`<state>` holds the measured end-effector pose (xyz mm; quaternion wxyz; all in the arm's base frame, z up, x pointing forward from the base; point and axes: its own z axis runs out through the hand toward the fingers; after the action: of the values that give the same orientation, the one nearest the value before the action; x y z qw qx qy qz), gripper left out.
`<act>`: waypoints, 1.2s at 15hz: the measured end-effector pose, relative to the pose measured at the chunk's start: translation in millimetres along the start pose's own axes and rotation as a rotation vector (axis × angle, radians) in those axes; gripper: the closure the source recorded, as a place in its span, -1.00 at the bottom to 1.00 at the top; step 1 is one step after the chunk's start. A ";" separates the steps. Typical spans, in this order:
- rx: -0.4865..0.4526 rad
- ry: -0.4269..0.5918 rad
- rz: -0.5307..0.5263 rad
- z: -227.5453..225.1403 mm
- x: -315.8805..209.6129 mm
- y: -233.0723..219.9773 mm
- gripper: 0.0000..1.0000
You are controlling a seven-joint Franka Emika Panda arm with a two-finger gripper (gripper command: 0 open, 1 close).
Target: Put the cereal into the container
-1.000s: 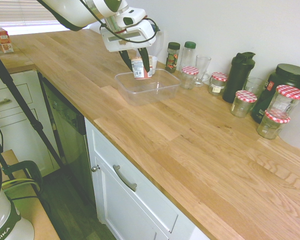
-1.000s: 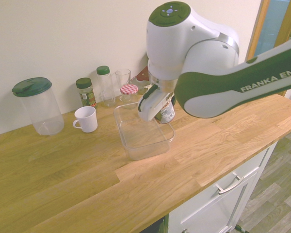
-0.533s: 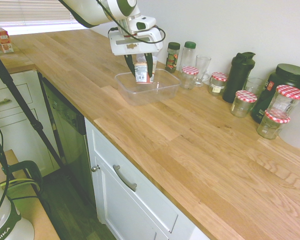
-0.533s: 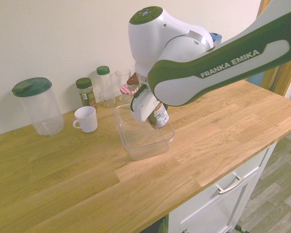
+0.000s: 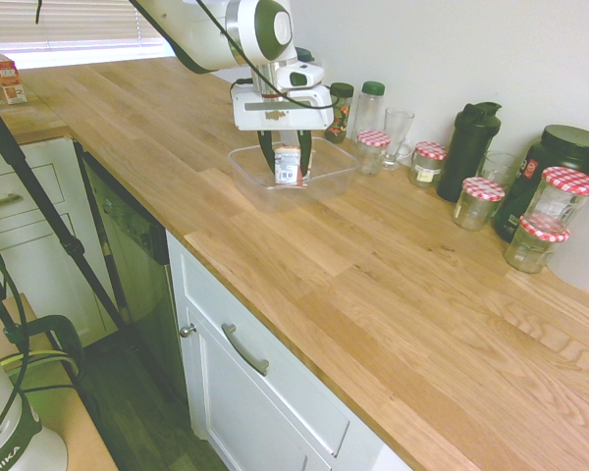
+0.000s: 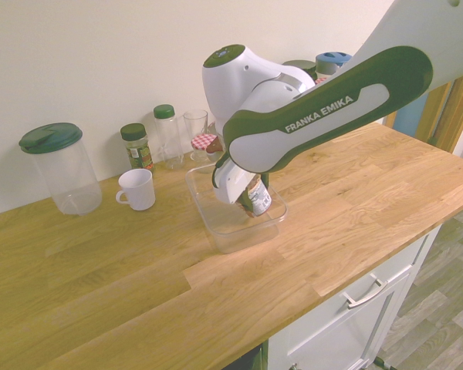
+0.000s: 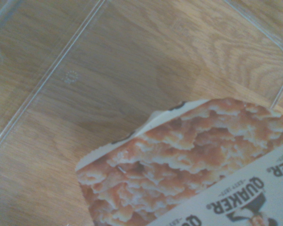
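Gripper clamped on cereal cup, cup low inside container, looks near its floor. Step in hand: placing. Next, likely: settle cup on the bottom, open fingers, lift clear of the walls. Writing, left to right in second exterior view: arm reads "FRANKA EMIKA". Wrist view, cup's foil lid: "QUAKER" repeated, "EST. 1877" small, figure in a hat beside it. Spice jar label too small to read.

The cereal bears tan speckles; red-and-white checks pattern the jar lids.
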<state>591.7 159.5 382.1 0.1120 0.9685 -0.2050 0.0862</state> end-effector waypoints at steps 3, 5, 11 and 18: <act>-0.006 -0.039 -0.026 -0.1 3.1 2.1 -1.00; -0.004 -0.050 -0.029 -2.7 5.7 3.6 -1.00; -0.007 -0.055 -0.029 -0.1 5.6 3.0 -1.00; 0.007 -0.046 -0.033 -10.1 2.5 1.9 -1.00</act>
<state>591.9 159.4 392.7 0.1053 0.9739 -0.1911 0.0625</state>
